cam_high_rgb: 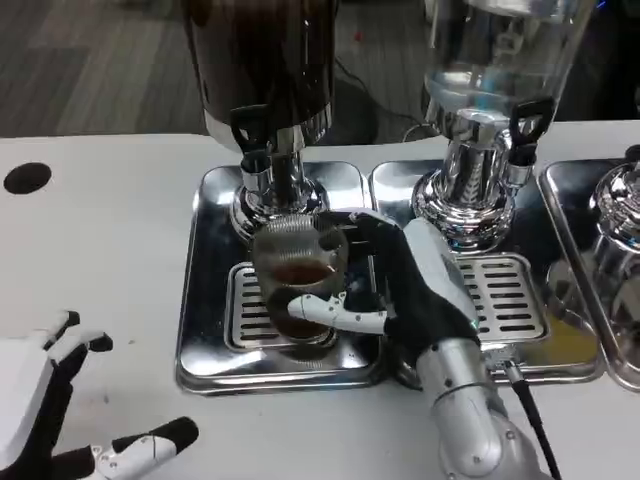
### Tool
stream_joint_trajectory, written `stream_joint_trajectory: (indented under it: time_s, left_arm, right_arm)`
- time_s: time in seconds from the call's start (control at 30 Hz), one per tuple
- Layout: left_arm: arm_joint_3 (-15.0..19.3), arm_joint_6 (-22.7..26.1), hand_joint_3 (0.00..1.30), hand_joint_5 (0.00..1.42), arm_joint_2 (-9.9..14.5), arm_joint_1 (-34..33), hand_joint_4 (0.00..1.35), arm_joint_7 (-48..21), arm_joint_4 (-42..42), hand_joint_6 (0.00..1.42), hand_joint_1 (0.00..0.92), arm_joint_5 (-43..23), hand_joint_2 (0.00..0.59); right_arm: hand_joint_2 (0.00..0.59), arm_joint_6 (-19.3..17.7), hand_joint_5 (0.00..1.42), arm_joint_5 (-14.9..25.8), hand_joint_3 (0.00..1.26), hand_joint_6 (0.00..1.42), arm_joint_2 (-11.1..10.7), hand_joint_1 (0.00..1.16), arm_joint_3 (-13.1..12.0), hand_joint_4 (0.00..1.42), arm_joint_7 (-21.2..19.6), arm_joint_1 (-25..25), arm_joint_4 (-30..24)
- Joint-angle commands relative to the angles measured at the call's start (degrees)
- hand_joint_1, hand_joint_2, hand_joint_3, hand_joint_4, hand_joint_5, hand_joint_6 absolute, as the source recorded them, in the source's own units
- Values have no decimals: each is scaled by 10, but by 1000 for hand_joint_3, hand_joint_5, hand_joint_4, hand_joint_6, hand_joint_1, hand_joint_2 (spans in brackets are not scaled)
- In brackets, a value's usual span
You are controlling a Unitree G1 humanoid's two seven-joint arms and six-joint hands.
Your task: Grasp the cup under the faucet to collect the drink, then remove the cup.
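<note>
Below the black faucet (pixel 252 135) of the dark drink dispenser (pixel 262 60), the clear ribbed cup (pixel 297 275) sits over the slotted grate (pixel 250 310) of the left steel drip tray (pixel 205 300). Brown drink fills its lower part. Right hand (pixel 405 285) grips the cup from the right side, thumb across the front wall, fingers wrapped behind. Left hand (pixel 50 420) hovers above the white counter (pixel 90 250) at lower left, fingers spread wide, holding nothing. Second dispenser (pixel 490 100), clear-bodied, stands on the adjacent tray (pixel 520 350) to the right.
</note>
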Motion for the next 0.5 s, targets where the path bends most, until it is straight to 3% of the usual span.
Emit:
stream_joint_trajectory:
  time_s: [0.03, 0.5]
  left_arm:
    - [-11, 3, 300, 203, 0, -3, 130, -7, 9, 471, 0, 8, 79]
    - [-36, 15, 300, 207, 2, -22, 130, -6, 24, 477, 0, 18, 84]
  right_arm:
    - [112, -17, 430, 3, 444, 219, -6, 705, -8, 489, 4, 9, -41]
    - [121, -25, 440, 10, 452, 219, -37, 702, -28, 489, 27, 52, -109]
